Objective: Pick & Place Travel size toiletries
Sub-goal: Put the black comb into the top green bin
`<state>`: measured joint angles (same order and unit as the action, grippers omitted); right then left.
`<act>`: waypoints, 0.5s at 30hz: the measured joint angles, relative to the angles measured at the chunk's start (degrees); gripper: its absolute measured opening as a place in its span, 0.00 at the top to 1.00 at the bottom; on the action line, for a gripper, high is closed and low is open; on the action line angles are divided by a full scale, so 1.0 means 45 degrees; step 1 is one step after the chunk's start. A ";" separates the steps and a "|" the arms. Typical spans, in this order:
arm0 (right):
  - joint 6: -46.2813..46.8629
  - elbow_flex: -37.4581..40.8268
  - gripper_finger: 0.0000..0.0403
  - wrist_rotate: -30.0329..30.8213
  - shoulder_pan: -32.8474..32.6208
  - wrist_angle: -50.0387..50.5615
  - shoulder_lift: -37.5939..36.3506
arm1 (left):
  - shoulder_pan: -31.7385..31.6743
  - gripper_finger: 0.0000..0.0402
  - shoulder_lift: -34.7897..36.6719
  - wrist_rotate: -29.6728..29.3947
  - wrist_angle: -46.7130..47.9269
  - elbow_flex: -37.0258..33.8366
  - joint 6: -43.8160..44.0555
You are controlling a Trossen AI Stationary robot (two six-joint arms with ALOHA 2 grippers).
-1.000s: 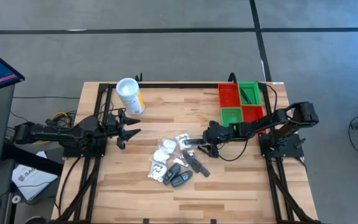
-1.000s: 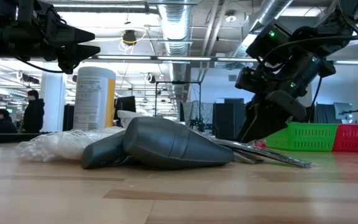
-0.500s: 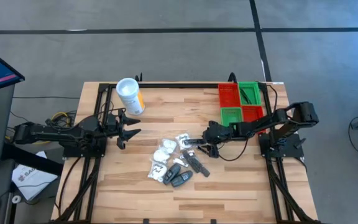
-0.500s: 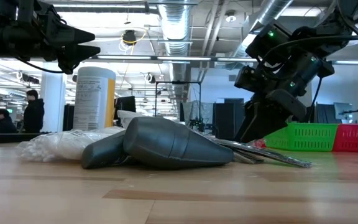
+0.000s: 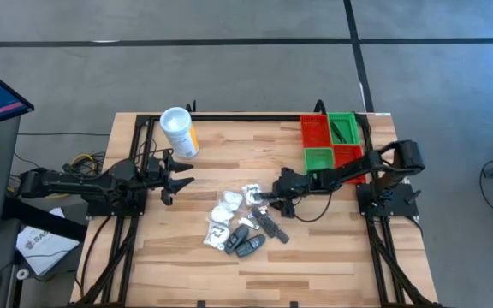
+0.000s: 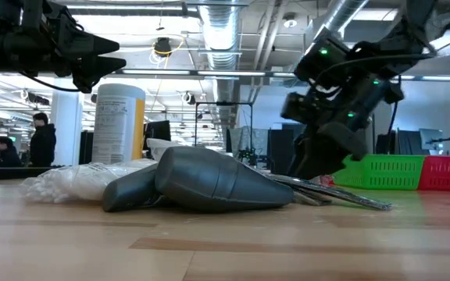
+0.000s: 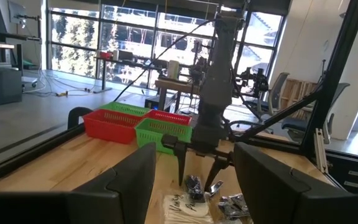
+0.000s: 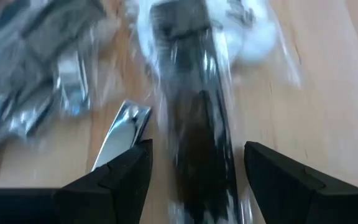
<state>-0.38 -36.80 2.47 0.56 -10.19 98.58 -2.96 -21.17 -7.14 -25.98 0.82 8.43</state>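
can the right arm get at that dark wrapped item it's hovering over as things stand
Probably yes. The right gripper hangs open just above the pile, fingers astride the dark wrapped item, with nothing between them. A nail clipper lies close beside it and might get nudged.

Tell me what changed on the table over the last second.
The right gripper pushed further in over the pile of travel size toiletries, toward the table's middle, jaws open on either side of a dark wrapped item, not yet closed on it. Unchanged: the left gripper, open and waiting at its side, the white canister and the bins.
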 joint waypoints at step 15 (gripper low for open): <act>-0.0243 -0.1098 0.46 -0.0062 0.0233 0.1397 0.0337 | 0.0000 0.48 -0.0930 -0.0004 -0.0023 0.0000 0.0004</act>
<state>-1.48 -41.74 2.19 1.61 -3.90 100.09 -2.96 -25.35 -7.16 -26.08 0.82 8.45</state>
